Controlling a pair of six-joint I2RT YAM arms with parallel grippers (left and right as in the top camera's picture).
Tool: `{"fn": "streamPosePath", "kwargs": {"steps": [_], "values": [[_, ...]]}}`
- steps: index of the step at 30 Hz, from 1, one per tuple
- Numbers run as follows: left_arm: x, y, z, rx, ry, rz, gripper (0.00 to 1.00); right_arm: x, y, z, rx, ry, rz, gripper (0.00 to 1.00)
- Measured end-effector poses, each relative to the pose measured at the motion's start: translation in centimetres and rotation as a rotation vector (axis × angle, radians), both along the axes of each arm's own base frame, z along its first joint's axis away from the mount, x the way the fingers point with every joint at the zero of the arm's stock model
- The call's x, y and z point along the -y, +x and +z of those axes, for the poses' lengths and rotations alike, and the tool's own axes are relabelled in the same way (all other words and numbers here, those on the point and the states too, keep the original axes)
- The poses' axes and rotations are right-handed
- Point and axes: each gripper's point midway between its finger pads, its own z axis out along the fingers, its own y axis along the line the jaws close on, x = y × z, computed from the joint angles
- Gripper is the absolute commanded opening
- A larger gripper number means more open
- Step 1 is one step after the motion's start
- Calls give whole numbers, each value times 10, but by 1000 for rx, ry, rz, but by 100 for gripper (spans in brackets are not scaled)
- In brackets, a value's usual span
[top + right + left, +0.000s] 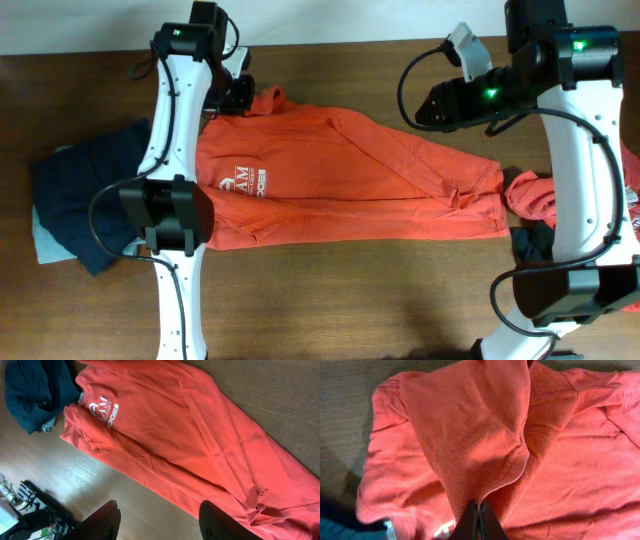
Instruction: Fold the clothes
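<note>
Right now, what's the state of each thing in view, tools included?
orange shirt: laid out, wrinkled, print up, one edge pinched and raised
left tool: shut on orange shirt
right tool: open, empty, above orange shirt
navy pile: roughly folded
pale piece: under navy pile, edge showing
second orange garment: bunched, unfolded
black piece: bunched beside it

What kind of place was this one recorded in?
Probably a robotics lab bench, not a home: a left arm and right arm stand at a wooden table, an orange shirt lies spread beside a dark pile of clothes, and tangled cables sit past the table edge.
</note>
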Motion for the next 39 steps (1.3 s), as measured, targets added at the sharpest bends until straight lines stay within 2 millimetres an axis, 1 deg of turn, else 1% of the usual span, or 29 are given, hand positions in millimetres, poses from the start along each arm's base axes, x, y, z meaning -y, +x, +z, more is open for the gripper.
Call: {"fn": "streamPosePath", "kwargs": {"steps": [3,6,8,9,11,15,17,19,22,23,25,27,28,30,31,32,33,35,37,39], "values": [[-2,-6,21,12,5,1,1,0,0,0,0,-1,0,56],[-7,-9,57,81,26,4,1,1,0,0,0,-3,-1,56],[-9,-7,68,117,33,3,1,1,0,0,0,-4,-1,56],[-10,-6,71,129,38,2,1,1,0,0,0,-3,-1,56],[-10,-6,71,132,45,0,1,1,0,0,0,-3,-1,56],[-4,-7,72,134,52,-19,1,1,0,0,0,-4,-1,56],[-1,-8,72,144,93,-48,1,1,0,0,0,-4,-2,56],[2,-10,77,159,118,-62,0,1,0,0,0,-4,-1,56],[8,-15,94,200,133,-82,1,1,0,0,0,-3,-1,56],[13,-21,109,229,140,-93,1,1,0,0,0,-3,-2,56],[15,-29,125,255,164,-98,1,1,0,0,-2,-4,-2,56],[14,-41,132,249,193,-106,1,1,-1,-1,-4,-4,-1,56],[14,-48,133,235,211,-111,1,1,-1,-1,-4,-5,-2,56],[13,-61,125,185,238,-124,1,1,-1,-1,-4,-6,-2,56],[11,-67,115,142,253,-127,2,1,-1,-1,-4,-6,-2,56],[8,-76,98,74,272,-132,5,1,-1,-1,-4,-6,-2,56],[5,-83,80,9,291,-137,6,1,-1,-1,-3,-6,-2,56],[1,-93,59,-71,313,-144,6,1,-1,-1,-4,-7,-3,56],[-3,-101,46,-127,328,-151,6,1,-1,-1,-4,-6,-3,56],[-5,-105,41,-148,338,-154,7,2,0,-1,-4,-7,-4,56]]}}
